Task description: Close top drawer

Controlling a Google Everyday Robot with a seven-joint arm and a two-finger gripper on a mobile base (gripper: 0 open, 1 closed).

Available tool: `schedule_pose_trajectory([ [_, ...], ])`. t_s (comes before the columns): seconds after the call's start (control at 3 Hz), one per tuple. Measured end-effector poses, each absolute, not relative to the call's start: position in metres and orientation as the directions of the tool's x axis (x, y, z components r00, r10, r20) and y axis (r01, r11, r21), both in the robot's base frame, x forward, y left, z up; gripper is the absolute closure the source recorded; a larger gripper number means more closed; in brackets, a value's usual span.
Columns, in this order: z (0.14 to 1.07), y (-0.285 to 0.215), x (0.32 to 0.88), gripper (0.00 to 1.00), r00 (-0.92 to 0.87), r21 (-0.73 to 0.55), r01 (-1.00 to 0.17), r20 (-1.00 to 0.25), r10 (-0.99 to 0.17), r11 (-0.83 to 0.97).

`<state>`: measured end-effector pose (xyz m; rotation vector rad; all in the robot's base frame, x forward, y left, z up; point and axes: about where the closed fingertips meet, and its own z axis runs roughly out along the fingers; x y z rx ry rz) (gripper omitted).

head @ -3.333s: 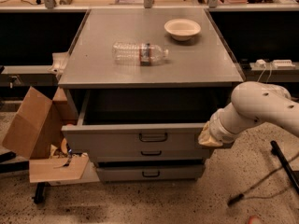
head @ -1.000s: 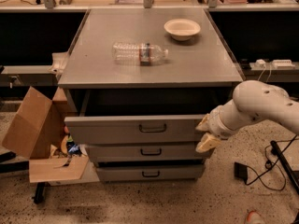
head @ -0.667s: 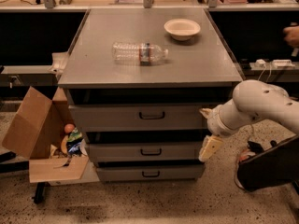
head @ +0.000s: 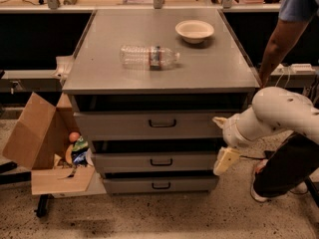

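The top drawer point(head: 162, 125) is a wide grey metal drawer with a small dark handle at its centre, under the grey cabinet top point(head: 159, 76). Its front stands nearly in line with the two shorter drawer fronts below, with a dark gap showing above it. My gripper point(head: 222, 141), on a white arm coming in from the right, sits just off the drawer's right front edge. Its cream fingers point(head: 225, 159) are spread apart and hold nothing.
A clear plastic bottle point(head: 148, 57) lies on the cabinet top and a white bowl point(head: 194, 31) stands behind it. An open cardboard box point(head: 47, 148) with items sits at lower left. A person point(head: 291, 148) stands close at the right, behind my arm.
The top drawer has slid in from clearly open to nearly flush. My gripper has come off its right edge. A person has stepped in at the right.
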<state>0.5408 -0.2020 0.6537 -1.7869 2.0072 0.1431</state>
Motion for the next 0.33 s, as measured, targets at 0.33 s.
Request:
schedule_pose_trajectory([
  [0.33, 0.6760, -0.1998, 0.5110, 0.00, -0.008, -0.251, -0.960, -0.427, -0.904, 0.127],
])
